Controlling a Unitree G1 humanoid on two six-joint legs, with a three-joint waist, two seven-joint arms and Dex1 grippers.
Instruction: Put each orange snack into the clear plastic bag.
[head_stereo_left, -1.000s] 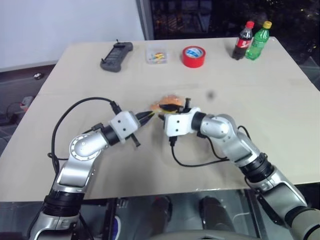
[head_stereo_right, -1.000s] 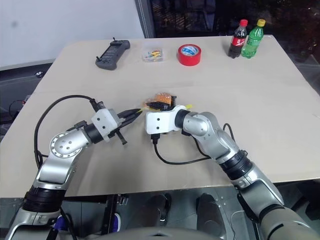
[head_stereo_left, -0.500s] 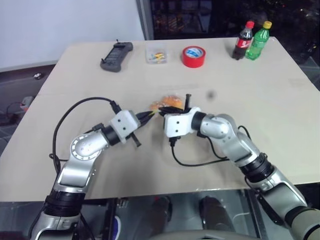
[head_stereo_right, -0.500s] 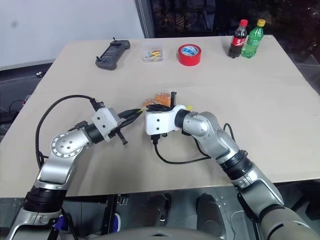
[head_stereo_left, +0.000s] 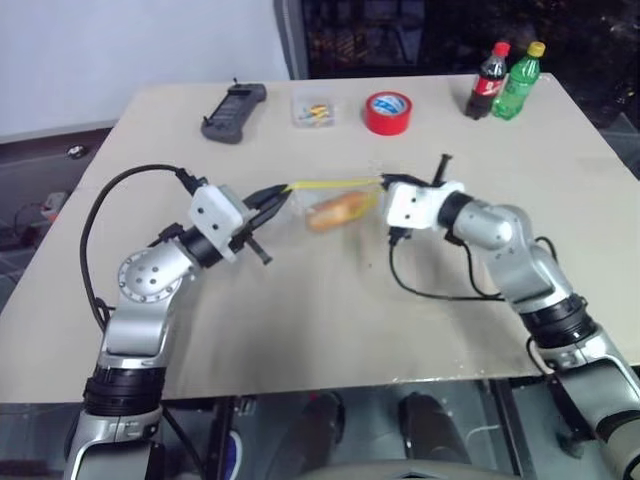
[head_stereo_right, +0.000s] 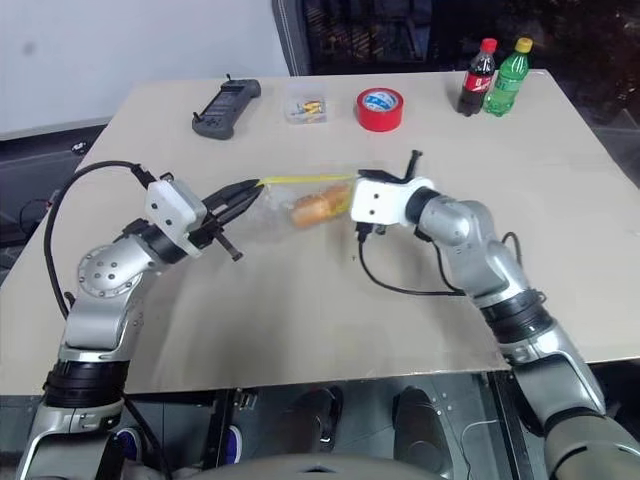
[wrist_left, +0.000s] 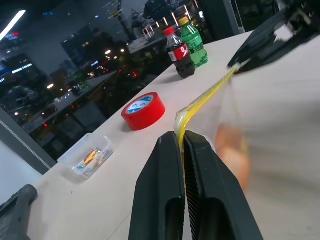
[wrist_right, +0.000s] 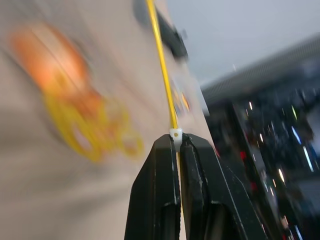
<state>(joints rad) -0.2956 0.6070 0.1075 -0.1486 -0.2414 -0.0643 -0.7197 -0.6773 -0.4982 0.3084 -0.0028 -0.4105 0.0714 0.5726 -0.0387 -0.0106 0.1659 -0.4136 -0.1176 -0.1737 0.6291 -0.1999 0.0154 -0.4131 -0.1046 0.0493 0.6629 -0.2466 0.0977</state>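
Observation:
The clear plastic bag (head_stereo_left: 335, 184) hangs above the table, its yellow seal strip stretched taut between my two grippers. My left gripper (head_stereo_left: 283, 192) is shut on the strip's left end, and my right gripper (head_stereo_left: 381, 183) is shut on its right end. An orange snack (head_stereo_left: 340, 210) sits inside the hanging bag; I cannot tell if a second one lies with it. The left wrist view has the strip (wrist_left: 200, 102) running from my shut fingers to the right gripper (wrist_left: 250, 55), with the snack (wrist_left: 231, 150) blurred behind the film. In the right wrist view the snack (wrist_right: 50, 55) is an orange smear beside the bag's yellow mark (wrist_right: 90, 135).
Along the table's far side stand a black handheld controller (head_stereo_left: 233, 108), a small clear box of coloured bits (head_stereo_left: 312, 110), a red tape roll (head_stereo_left: 387, 112), a cola bottle (head_stereo_left: 488, 82) and a green bottle (head_stereo_left: 518, 80). Black cables loop from both wrists over the table (head_stereo_left: 330, 300).
Both grippers rose and drew apart, the right one swinging well to the right. The bag came up off the table with the snack in it, and its seal strip pulled straight.

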